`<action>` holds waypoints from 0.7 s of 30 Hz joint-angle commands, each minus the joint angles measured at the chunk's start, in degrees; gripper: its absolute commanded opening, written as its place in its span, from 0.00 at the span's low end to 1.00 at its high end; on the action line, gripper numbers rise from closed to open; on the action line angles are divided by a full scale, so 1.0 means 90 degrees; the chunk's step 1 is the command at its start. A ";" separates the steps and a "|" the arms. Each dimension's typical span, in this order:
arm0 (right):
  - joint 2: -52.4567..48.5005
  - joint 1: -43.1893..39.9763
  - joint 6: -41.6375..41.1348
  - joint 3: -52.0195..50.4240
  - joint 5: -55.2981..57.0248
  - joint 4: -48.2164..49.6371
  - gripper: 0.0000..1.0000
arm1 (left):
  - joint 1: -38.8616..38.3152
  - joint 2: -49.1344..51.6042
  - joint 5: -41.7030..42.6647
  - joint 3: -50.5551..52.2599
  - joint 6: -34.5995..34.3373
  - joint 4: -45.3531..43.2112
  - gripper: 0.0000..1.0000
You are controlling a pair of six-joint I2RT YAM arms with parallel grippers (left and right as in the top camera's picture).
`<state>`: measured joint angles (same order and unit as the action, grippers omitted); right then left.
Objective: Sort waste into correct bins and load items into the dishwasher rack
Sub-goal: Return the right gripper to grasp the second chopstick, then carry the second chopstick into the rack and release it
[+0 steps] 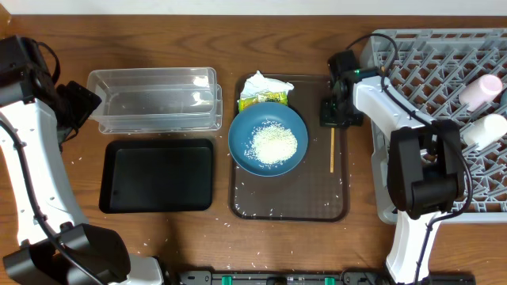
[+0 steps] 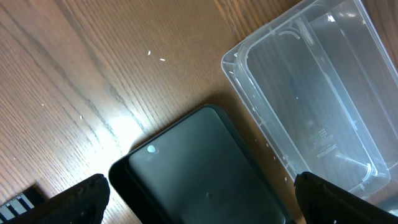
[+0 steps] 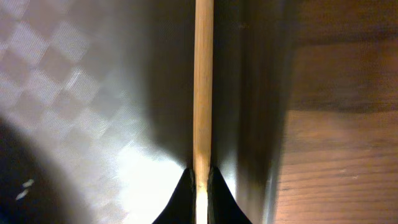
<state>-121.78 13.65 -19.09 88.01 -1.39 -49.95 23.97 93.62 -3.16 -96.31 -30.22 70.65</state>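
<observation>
**Wooden chopstick pinched near its middle, lying along the tray's right edge**

Wood, thin and pale: the chopstick [image 3: 203, 81] lies on the brown tray [image 1: 341, 198], just inside its right rim, between the blue bowl [image 1: 242, 142] and the rack [image 1: 380, 47]. Whether it is one stick or a pair pressed together I cannot tell.

Its long axis runs parallel to that rim. Its middle sits under the right pincer [image 3: 202, 183], and one end points back toward the arm bases. In the wrist view it runs straight up the frame from the fingertips, with no slant.

The right pincer is closed but not fully shut, with both tips clamped on the stick near its middle. Whether the stick has left the tray surface does not show.

It should handle as light and stiff, and it is smooth and round enough to roll or swivel in a two-point grip. Held near the middle, it could still pivot during a lift. A hold nearer one end would balance worse. The rack's lattice floor may let so thin a thing slip through, so laying it across the grid looks safer than dropping it end-first.

The left pincer [image 2: 199, 202] stands wide and holds nothing, hovering over the black tray [image 2: 205, 168] beside the tub [image 2: 311, 93].
</observation>
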 commanded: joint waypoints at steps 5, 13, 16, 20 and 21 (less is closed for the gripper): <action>0.0165 -0.0420 0.0381 0.1693 -0.0282 -0.0882 0.01 | 0.0022 -0.0087 -0.0036 -0.0100 -0.0058 0.0029 0.98; 0.0175 -0.1360 0.1020 0.3157 -0.0282 -0.1642 0.01 | 0.0022 -0.0087 -0.0036 -0.0100 -0.0058 0.0027 0.98; 0.0175 -0.1770 0.1268 0.3322 -0.0328 -0.1671 0.01 | 0.0022 -0.0087 -0.0036 -0.0100 -0.0058 0.0029 0.98; 0.0172 -0.2220 0.2392 0.3327 -0.1401 -0.1683 0.01 | 0.0022 -0.0087 -0.0036 -0.0100 -0.0058 0.0029 0.98; 0.0172 -0.2280 0.2584 0.3327 -0.1625 -0.1700 0.01 | 0.0019 -0.0087 -0.0036 -0.0100 -0.0058 0.0029 0.98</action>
<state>-121.64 -5.63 -4.71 116.79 -7.90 -64.90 23.97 93.62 -3.16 -96.31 -30.22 70.65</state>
